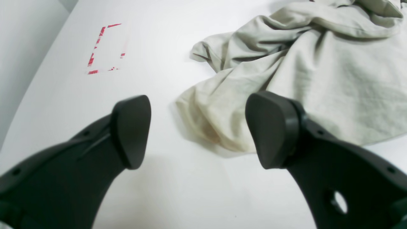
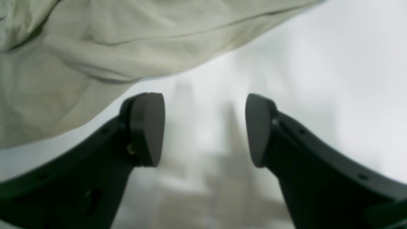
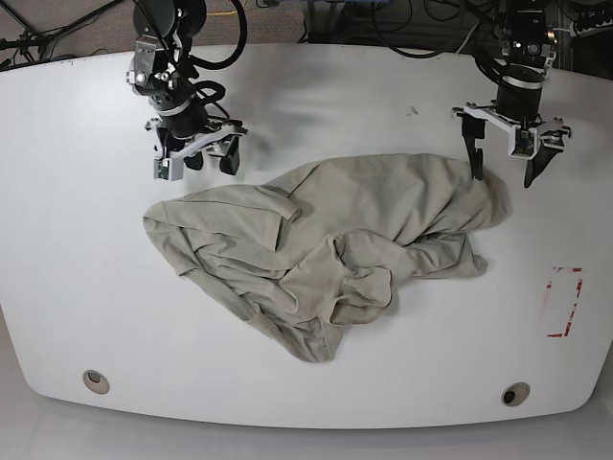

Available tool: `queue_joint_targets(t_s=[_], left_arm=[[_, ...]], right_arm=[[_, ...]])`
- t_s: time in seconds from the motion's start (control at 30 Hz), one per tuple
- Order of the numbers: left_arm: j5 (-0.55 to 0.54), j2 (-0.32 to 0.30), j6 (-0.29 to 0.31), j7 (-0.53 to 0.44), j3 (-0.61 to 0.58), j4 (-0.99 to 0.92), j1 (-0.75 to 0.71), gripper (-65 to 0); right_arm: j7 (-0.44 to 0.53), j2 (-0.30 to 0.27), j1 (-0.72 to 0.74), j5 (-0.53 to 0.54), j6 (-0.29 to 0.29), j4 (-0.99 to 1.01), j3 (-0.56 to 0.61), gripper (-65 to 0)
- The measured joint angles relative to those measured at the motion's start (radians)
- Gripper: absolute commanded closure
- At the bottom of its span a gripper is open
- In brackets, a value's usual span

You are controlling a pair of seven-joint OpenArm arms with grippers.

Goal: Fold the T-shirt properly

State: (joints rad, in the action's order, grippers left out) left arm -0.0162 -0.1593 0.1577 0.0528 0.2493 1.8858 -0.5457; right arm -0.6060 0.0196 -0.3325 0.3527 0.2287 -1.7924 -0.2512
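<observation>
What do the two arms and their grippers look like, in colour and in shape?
Both arms are black, with black cables looping near their upper parts. The left gripper and right gripper sit on light grey brackets. Each finger is dark, curved and matte, ending in a flat, rounded pad.

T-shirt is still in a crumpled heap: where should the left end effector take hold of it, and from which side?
Probably the rounded fold of the T-shirt nearest the left end effector, which is open with that bulge just ahead of its pads. Come straight forward from the bare table side. In the base view this is the heap's outer edge, free of other layers.
</observation>
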Motion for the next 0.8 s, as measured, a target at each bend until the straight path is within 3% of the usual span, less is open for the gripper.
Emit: queue_joint_targets(t_s=[0.17,0.6,0.8], left_arm=[[0.0,0.0,0.0,0.0,0.01,0.0,0.001,-47.7],[0.0,-0.003,0.0,-0.001,0.021,0.0,0.005,-47.4],[0.0,0.0,0.0,0.004,0.021,-0.001,-0.006,-47.4]], right_arm=[[0.0,0.005,0.011,-0.005,0.0,0.003,0.019,-38.2],[0.002,0.016,0.13,0.04,0.006,0.147,-0.156,-38.7],[0.011,0.01,0.186,0.02,-0.003,0.203,-0.17,-38.8]])
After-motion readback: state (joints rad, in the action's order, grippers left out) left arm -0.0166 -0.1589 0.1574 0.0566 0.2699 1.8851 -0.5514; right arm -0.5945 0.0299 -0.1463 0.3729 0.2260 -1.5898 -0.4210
